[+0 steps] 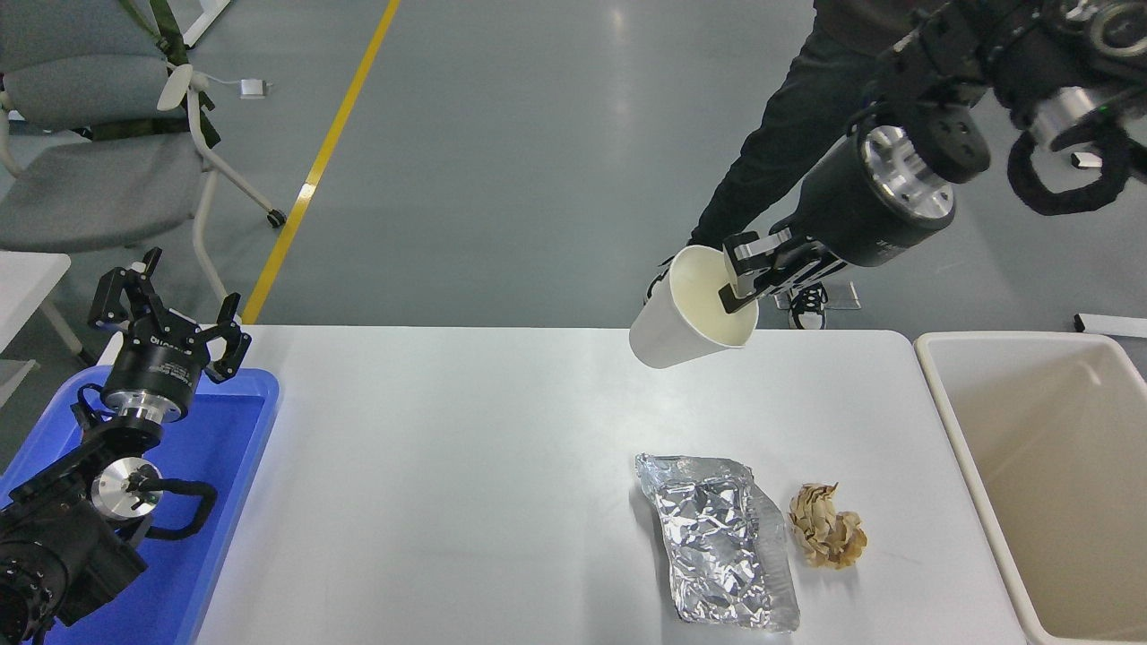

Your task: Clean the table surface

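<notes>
Across the lower half of your view lies the white table [448,466], running from the blue tray [224,448] at its left end to the beige bin [950,430] standing just past its right end. On its right part you have two bits of litter lying flat: a crumpled silver foil bag [721,546] and, just to its right, a wadded ball of brown paper [826,527]. The two are close together but you can see a thin strip of table between them.

Above the far edge of the table your right gripper [751,276] is up in the air, pinching the rim of a white paper cup [690,309]. One finger is inside the mouth and the other is outside the wall. The cup hangs tilted, its open mouth turned toward you and to the right, its base pointing down and left. It touches nothing but the gripper. The right arm reaches in from the upper right corner.

Your left gripper [166,315] is parked at the lower left, over the far end of the blue tray, with its fingers spread and nothing between them.

Beyond the table, a person in dark trousers [771,170] stands on the grey floor, partly hidden behind the right arm. A grey chair [99,161] sits at the upper left, beside a yellow floor line [323,152].
</notes>
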Controlling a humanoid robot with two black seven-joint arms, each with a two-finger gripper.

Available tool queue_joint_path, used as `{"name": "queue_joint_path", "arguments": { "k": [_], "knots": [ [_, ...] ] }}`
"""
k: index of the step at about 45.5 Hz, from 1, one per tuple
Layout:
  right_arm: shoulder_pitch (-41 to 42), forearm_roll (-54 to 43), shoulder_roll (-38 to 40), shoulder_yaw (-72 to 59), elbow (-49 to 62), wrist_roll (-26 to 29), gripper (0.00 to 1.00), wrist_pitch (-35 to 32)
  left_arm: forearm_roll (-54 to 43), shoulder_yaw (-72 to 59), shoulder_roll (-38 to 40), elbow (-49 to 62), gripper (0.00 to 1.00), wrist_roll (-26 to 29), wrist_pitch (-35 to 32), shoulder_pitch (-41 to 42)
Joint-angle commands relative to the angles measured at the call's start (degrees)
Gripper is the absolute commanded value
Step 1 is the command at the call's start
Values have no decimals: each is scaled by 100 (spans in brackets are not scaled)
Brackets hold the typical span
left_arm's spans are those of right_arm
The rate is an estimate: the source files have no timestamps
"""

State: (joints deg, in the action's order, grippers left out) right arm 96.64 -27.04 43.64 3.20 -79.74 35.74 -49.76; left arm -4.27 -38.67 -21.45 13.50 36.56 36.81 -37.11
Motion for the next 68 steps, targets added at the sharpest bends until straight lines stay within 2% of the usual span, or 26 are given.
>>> {"name": "queue_joint_path", "arguments": {
  "k": [1,11,18,31,45,53,60,68],
  "knots": [
    [-601,-337,1005,93,186,-32,0,-24,-4,0,0,3,100,0,1,2],
    [-953,-337,1911,102,704,-76,0,-24,-4,0,0,-6,100,0,1,2],
    [-1200,-337,2043,128,1969,-480,0,-24,5,0,0,-6,100,0,-7,2],
    [-1894,-337,2070,119,3437,-1078,0,-24,-4,0,0,3,100,0,-7,2],
    [-3159,-188,1007,137,6223,-2027,0,54,-4,0,0,3,100,0,-7,2],
    [-3809,444,330,172,7436,-2353,0,528,-4,0,0,-6,100,0,-7,2],
    [-4319,1068,-13,172,7982,-2362,0,713,-4,0,0,-6,100,0,-7,2],
    [-4864,1534,-408,172,8044,-2370,0,1696,-4,0,0,-6,100,0,-7,2]
  ]
}}
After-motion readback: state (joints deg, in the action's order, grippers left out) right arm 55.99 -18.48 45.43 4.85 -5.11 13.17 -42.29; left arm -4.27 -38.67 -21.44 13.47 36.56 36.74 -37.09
